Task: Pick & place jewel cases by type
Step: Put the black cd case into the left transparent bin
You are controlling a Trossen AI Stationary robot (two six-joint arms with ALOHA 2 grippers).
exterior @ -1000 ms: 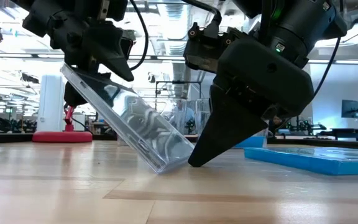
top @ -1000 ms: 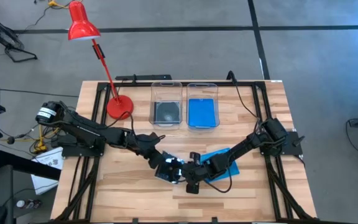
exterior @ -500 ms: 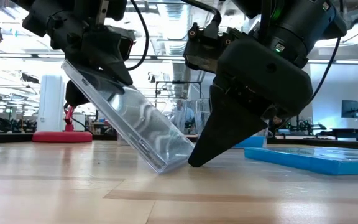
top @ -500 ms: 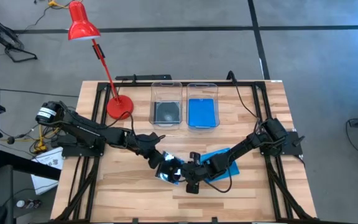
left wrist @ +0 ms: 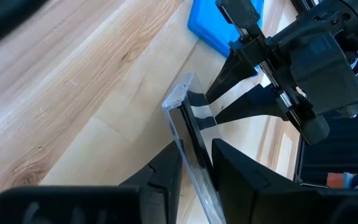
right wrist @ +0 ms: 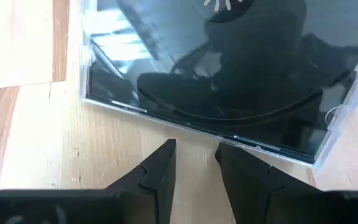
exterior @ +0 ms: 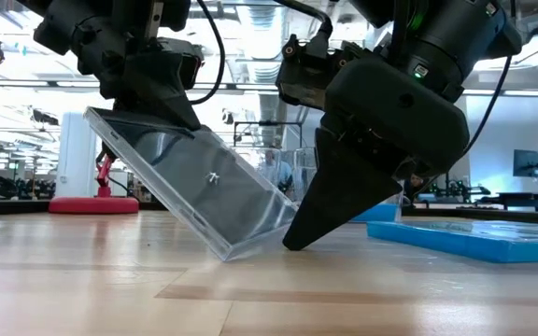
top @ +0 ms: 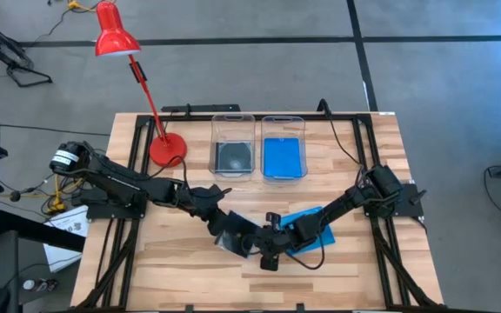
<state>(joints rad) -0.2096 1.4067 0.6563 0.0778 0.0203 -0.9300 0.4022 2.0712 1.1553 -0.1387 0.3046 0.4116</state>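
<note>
At lower centre of the desk [top: 181,261], left fingers [left wrist: 166,180] pinch a tilted clear jewel case [exterior: 190,191] (lower edge down); right fingers [right wrist: 160,171], slightly spread, brace it.

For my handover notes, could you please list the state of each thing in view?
Clear jewel case: tilted, lower edge on table.
Left gripper: shut on clear jewel case.
Right gripper: fingertips bracing case's lower edge.
Blue jewel case: flat on table.
Left bin: holds dark case.
Right bin: holds blue case.
</note>
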